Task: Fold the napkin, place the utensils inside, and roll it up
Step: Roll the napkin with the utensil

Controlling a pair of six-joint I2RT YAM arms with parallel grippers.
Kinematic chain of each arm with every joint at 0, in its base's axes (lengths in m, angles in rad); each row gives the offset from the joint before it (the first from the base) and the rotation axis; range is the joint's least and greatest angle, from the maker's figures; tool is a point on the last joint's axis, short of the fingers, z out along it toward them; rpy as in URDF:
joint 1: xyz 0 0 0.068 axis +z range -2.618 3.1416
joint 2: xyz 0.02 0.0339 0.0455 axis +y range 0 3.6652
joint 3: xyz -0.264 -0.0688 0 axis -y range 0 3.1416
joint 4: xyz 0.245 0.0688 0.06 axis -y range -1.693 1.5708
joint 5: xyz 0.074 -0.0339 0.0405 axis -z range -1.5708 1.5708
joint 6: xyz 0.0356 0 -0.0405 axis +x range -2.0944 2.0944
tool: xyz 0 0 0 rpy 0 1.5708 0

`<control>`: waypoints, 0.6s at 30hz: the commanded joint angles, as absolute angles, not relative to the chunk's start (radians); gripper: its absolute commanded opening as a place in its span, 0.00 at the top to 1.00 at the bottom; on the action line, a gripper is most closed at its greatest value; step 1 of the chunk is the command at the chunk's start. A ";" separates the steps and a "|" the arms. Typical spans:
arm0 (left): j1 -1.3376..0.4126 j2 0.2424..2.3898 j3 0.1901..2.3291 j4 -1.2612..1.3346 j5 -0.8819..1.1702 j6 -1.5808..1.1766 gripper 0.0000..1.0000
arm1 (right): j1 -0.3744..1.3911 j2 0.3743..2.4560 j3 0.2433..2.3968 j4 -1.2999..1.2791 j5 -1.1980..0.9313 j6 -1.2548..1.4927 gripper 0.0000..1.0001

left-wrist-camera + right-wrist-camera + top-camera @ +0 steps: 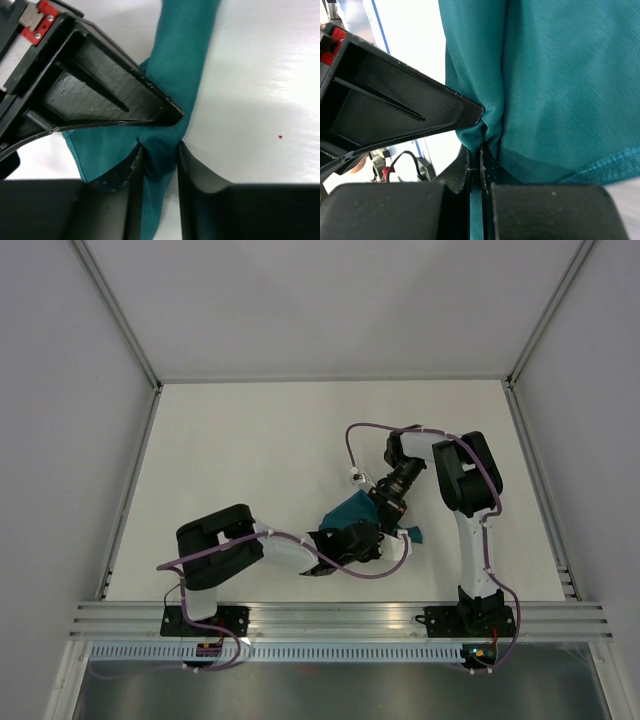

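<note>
The teal napkin [347,510] lies bunched in the middle of the white table, one corner [412,535] sticking out to the right. My right gripper [383,508] comes from behind and is shut on a thin edge of the napkin [560,75], with the cloth pinched flat between its pads [481,147]. My left gripper [368,538] meets it from the left. Its jaws [160,147] stand partly apart around a gathered fold of the napkin [185,50], and bare table shows beside the right finger [192,170]. The utensils are out of view.
The two grippers are almost touching: the right one's finger [100,95] fills the upper left of the left wrist view. White walls surround the table [250,440], and an aluminium rail [330,618] runs along the near edge. Purple cables loop off both arms.
</note>
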State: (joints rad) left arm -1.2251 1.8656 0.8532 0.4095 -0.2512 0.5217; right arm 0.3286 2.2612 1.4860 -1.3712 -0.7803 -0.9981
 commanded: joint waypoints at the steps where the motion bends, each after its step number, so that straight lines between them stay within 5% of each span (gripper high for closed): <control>1: -1.213 1.907 0.899 0.269 -0.123 0.482 0.74 | 0.324 2.319 1.482 -1.198 -0.623 -1.058 1.00; 6: -1.186 1.921 0.957 0.167 -0.005 0.437 0.96 | 0.321 2.312 1.480 -1.192 -0.626 -1.052 0.94; 11: -1.137 1.933 1.012 0.040 0.150 0.365 0.98 | 0.307 2.235 1.436 -1.106 -0.629 -1.008 0.49; 13: -1.118 1.939 1.029 0.014 0.224 0.342 0.98 | 0.304 2.171 1.417 -1.079 -0.630 -0.980 0.39; 18: -1.063 1.959 1.083 -0.092 0.355 0.293 0.98 | 0.284 2.027 1.362 -0.916 -0.603 -0.839 0.30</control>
